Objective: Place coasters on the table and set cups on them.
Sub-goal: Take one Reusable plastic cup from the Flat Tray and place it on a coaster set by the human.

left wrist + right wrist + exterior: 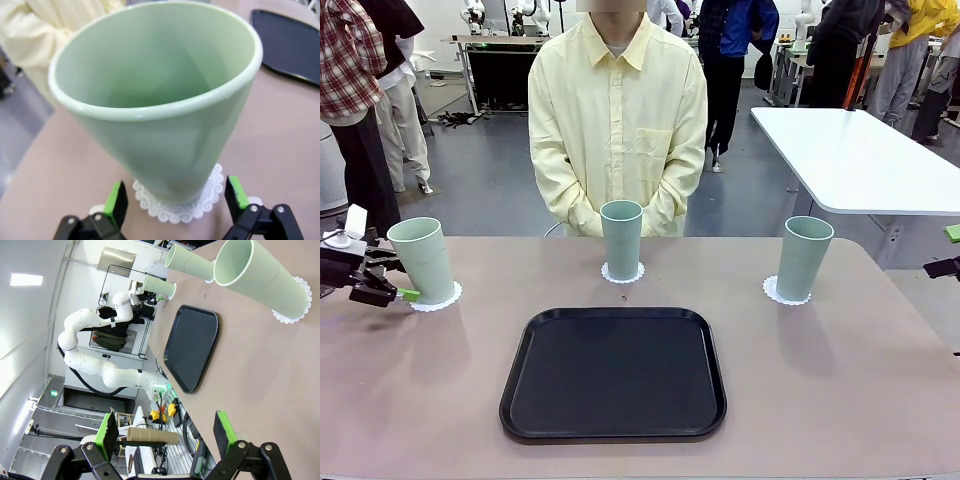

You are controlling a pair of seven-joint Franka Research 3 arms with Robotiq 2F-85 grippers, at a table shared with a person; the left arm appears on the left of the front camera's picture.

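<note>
While three cups stand upright on three coasters along the far half of the table (440, 400), the left gripper (175, 200) sits low beside the left cup (422, 259), fingers spread, touching nothing. The middle cup (621, 238) and right cup (804, 256) flank a black tray (613, 372). The right gripper (167, 432) is spread apart, empty, well back from the right cup.

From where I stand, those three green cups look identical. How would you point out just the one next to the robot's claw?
Start at the black tray in the middle of the beige table, then look toward its far left corner. A tall mint cup stands there on a lacy white coaster. Unlike the other two, it has the left gripper, jaws open, right at its base.
</note>
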